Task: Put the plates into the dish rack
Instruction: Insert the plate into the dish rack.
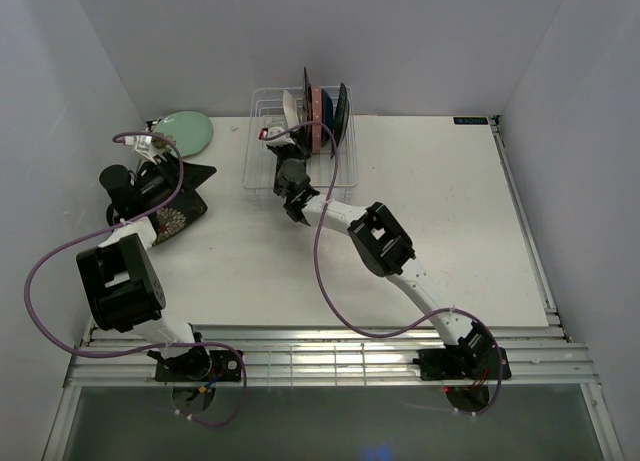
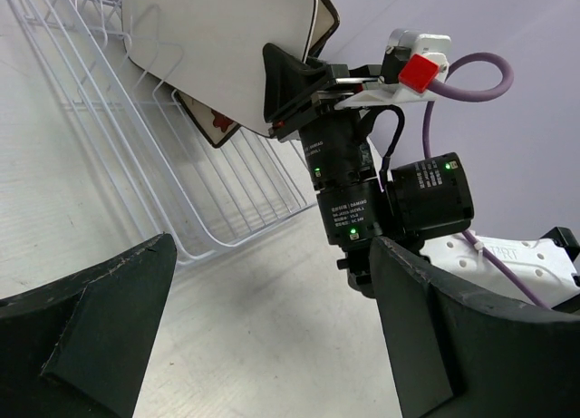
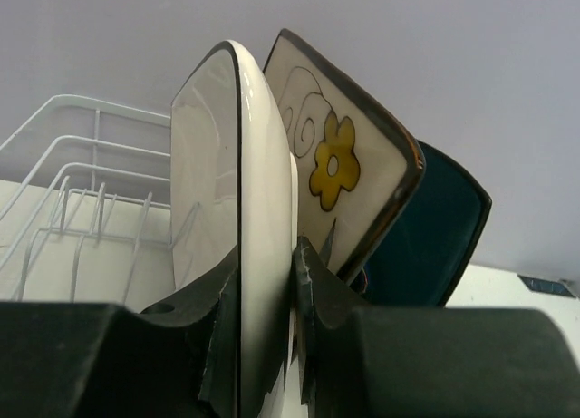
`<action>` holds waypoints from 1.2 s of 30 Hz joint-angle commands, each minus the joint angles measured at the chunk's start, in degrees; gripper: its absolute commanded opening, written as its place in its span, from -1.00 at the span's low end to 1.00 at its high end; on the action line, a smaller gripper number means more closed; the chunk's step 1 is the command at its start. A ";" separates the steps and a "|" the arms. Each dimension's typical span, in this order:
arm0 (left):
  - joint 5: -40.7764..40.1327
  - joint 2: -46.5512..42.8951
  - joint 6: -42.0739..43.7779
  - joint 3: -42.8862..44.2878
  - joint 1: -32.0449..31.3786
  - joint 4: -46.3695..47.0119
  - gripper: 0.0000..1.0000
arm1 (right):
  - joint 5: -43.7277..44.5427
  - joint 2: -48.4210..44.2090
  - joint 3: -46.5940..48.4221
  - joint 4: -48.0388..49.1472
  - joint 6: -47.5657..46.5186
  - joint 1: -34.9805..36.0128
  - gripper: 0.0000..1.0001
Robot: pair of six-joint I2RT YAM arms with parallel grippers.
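Robot lab test cell, not a real kitchen. Plain white table [image 1: 440,211] boxed in by bare pale walls [image 1: 400,41] on three sides. Left arm [image 1: 120,281] and right arm [image 1: 380,239] are bolted at aluminium rails [image 1: 330,356] on the near edge. Loose purple cables [image 1: 322,271], green LEDs lit on a motor housing [image 2: 349,200]. Only household items: wire dish rack [image 1: 262,151], plates [image 1: 183,131].
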 commanded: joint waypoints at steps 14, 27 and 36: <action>0.58 -2.08 0.38 -0.48 -0.18 -0.10 0.96 | 7.95 -11.36 -11.09 7.97 8.81 2.69 -0.23; 0.58 -1.64 0.47 -0.22 -0.36 -0.18 0.96 | 8.49 -22.08 -19.54 -6.50 17.94 3.48 -0.17; 0.93 -0.85 0.38 0.22 -0.27 -0.18 0.96 | -4.24 -24.72 -8.92 -39.45 36.37 0.58 -0.16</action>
